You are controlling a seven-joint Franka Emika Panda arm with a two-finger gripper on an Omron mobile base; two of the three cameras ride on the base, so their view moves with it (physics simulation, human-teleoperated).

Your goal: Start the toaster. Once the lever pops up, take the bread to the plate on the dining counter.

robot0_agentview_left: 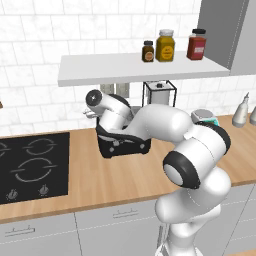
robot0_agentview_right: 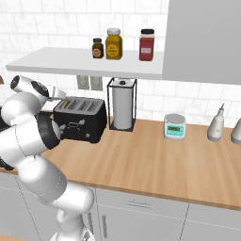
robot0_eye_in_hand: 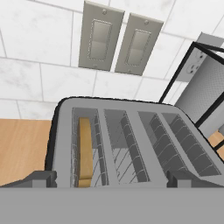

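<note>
Gripper [robot0_eye_in_hand: 105,178] hangs right above the toaster [robot0_eye_in_hand: 131,140], fingers spread wide with nothing in them. The bread [robot0_eye_in_hand: 85,151] sits down in the leftmost slot in the hand view.

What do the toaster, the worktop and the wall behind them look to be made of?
The toaster looks like black matte plastic or painted metal, with a silvery, brushed-metal-looking top around the slots. The worktop appears to be light wood, showing faint grain and a smooth finish. The wall looks like glossy white tile with grey marbling and visible grout lines.
</note>
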